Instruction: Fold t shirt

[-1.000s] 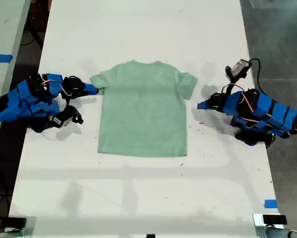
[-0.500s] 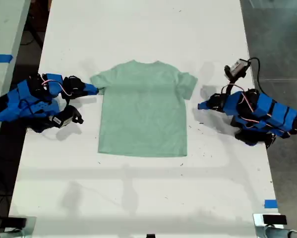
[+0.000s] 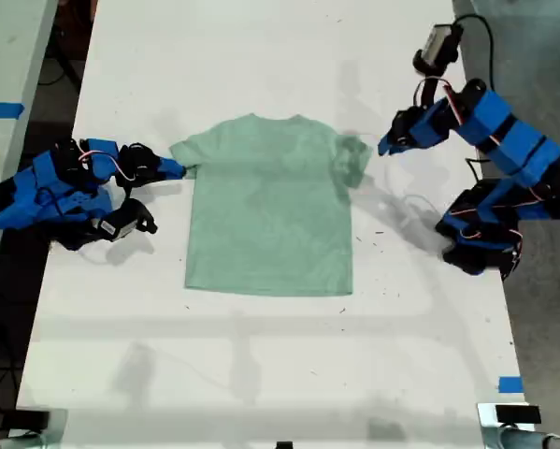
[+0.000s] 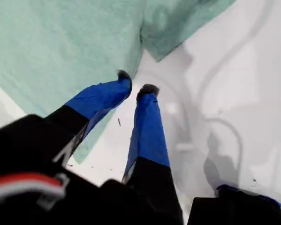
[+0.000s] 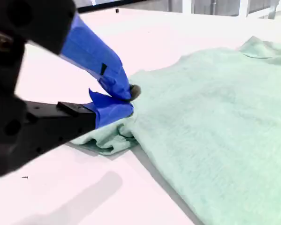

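the shirt (image 3: pixel 270 208) lies flat on the white surface (image 3: pixel 261 374), between my two arms. my second tool (image 5: pixel 124 99) is clamped on the sleeve edge nearest it, cloth bunched just under the tips. my first tool (image 4: pixel 135 89) hangs above the other sleeve, tips only a narrow gap apart, nothing in them, not touching the cloth.

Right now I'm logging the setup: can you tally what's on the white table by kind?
T-shirts: 1, the mint-green t shirt
Blue robot arms: 2, carrying my first gripper and my second gripper
Total: 3, on the table
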`<state>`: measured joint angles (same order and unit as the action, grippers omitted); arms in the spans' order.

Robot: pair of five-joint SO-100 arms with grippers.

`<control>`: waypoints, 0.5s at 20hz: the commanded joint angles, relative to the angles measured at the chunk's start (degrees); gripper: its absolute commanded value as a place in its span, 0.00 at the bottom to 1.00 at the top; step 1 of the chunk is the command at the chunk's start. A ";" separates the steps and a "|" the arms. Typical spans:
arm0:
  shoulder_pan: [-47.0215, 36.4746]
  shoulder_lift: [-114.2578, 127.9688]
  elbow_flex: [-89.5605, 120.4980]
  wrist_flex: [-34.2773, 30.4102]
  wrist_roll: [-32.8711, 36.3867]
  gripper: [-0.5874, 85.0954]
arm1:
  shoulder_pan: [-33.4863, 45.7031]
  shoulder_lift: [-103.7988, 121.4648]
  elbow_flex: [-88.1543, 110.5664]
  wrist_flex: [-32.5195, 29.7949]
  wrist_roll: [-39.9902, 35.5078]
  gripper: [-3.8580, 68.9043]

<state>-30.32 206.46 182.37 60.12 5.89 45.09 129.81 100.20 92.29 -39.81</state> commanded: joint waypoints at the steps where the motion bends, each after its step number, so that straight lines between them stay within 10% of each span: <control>1: 0.18 0.26 0.53 0.00 -0.62 0.01 | 6.68 -9.84 -10.28 -1.58 -5.80 0.21; 10: 0.53 0.26 0.53 0.09 -0.79 0.01 | 10.46 -38.76 -7.29 -22.24 -10.63 0.32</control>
<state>-30.32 206.46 182.37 60.12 5.89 55.20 92.90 94.83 73.21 -50.45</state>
